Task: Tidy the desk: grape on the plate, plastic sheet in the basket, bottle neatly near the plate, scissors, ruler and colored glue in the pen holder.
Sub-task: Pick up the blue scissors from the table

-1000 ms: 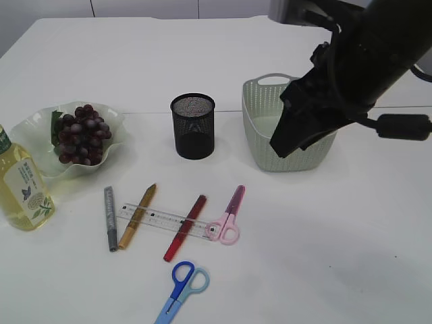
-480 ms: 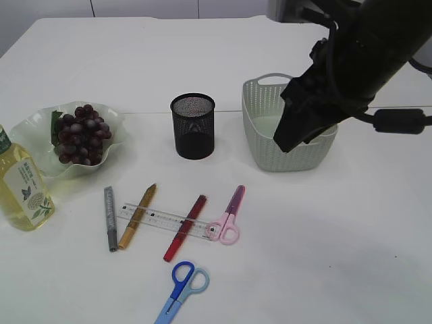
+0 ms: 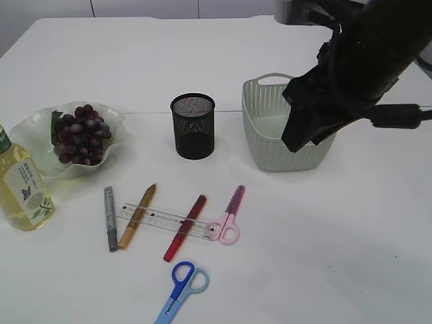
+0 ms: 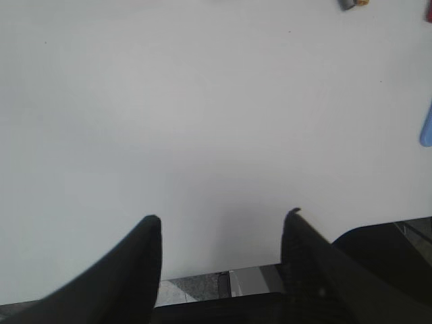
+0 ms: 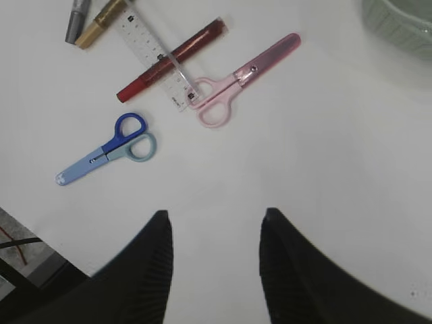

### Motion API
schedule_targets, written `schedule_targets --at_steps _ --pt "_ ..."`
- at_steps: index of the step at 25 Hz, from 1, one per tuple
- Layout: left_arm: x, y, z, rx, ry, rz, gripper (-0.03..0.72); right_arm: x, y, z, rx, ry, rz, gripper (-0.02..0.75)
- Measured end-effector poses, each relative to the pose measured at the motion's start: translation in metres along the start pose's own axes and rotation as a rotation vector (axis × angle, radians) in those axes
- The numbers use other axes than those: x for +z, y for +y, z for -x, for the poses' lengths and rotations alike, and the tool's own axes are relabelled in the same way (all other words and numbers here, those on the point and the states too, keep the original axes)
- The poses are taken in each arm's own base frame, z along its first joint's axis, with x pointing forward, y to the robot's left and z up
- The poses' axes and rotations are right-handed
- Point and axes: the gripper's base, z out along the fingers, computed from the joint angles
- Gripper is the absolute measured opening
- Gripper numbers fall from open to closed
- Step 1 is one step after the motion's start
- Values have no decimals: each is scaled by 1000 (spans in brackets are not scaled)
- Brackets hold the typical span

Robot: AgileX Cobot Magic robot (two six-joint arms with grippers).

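Dark grapes (image 3: 81,135) lie on the wavy clear plate (image 3: 34,121), and the yellow bottle (image 3: 23,185) stands upright to the plate's front left. Gold and red (image 3: 185,217) glue sticks lie under a clear ruler (image 3: 165,221), the grey one just left of it. Pink scissors (image 3: 227,216) lie at the ruler's right end, blue scissors (image 3: 182,287) nearer the front. The black mesh pen holder (image 3: 193,125) stands behind them. My right gripper (image 5: 216,216) hangs open and empty in front of the green basket (image 3: 283,128). My left gripper (image 4: 223,219) is open over bare table. I cannot make out the plastic sheet.
In the right wrist view the pink scissors (image 5: 236,84), blue scissors (image 5: 108,148) and ruler (image 5: 155,57) lie ahead to the left, with the basket's rim (image 5: 401,20) at top right. The table's front edge shows just behind the left gripper's fingers.
The right arm has drifted a little to the right in front of the basket. Nothing on the table has moved.
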Motion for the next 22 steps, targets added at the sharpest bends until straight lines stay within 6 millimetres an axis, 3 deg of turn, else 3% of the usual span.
schedule_targets --at_steps 8,15,22 --pt "0 -1 0 -3 0 -8 416 0 -2 -2 149 19 -19 319" --pt "0 -1 0 -5 0 -15 416 0 -2 -2 287 20 -22 401" --pt "0 -1 0 -5 0 -15 416 0 -2 -2 306 24 -22 413"
